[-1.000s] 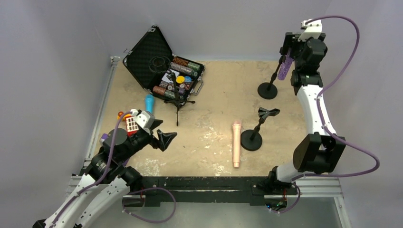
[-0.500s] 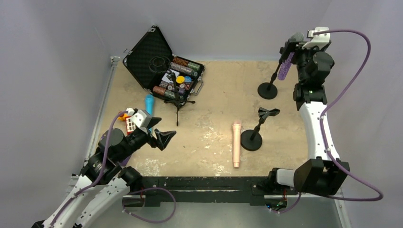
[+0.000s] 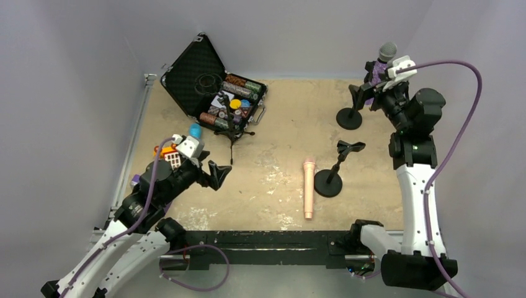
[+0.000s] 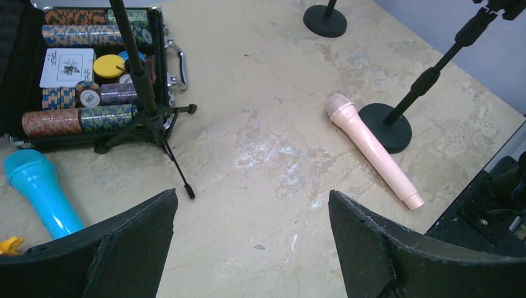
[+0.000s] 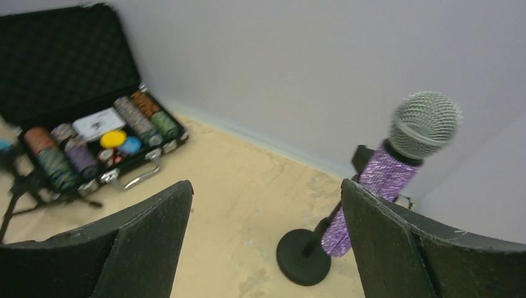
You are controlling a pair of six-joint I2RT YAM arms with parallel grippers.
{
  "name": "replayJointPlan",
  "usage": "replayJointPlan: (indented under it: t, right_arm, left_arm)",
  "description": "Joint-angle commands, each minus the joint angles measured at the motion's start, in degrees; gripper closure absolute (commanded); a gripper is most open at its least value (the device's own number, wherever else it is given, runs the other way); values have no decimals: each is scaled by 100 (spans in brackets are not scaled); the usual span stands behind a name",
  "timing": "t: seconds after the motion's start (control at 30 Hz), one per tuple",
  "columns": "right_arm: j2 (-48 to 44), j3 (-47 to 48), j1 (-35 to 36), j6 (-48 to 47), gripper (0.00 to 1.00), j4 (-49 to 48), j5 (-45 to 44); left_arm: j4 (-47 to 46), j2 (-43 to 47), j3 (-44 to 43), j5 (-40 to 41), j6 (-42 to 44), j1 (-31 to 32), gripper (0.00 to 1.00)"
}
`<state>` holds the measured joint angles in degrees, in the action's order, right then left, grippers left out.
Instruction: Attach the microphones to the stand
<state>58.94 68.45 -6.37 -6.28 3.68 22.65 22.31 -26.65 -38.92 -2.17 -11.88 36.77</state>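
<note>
The top view looks steeply down from above the near edge, taking in the whole counter [image 3: 285,118]. The left wrist view sits well above the counter, facing far-right between the 2 fingers of the left tool [image 4: 251,194]. The right wrist view rides higher, facing the back wall [image 5: 279,62] past the right tool [image 5: 265,184]. All 3 share the case [image 3: 197,69]; top and left share the pink mic [image 3: 308,186].

Blue microphone [image 4: 37,189] handle end hidden behind left jaws; chip case [image 5: 68,62] blurred.
</note>
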Motion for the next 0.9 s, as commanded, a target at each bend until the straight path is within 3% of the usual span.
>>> replayJointPlan:
  t: [0.0,0.17,0.37,0.67,0.87]
  right_arm:
    - [-241,421,31,-1151,6,1453,1759]
    - [-371,651,31,-1921,4,2591,3113]
    - [-522,537,31,-1966,4,3002,4285]
    - [-629,224,31,-1791,4,2819,4711]
    - [-596,132,31,-1605,4,2572,4932]
  left_arm:
    - [-207,-300,-213,440,-248,8,4]
    - [-541,-741,-233,842,-350,8,1]
    - [-847,-1746,-704,912,-303,-68,0]
    - [-1049,-3292,-1677,726,-690,-731,1]
    - [-1618,-4013,-1909,949,-718,-911,12]
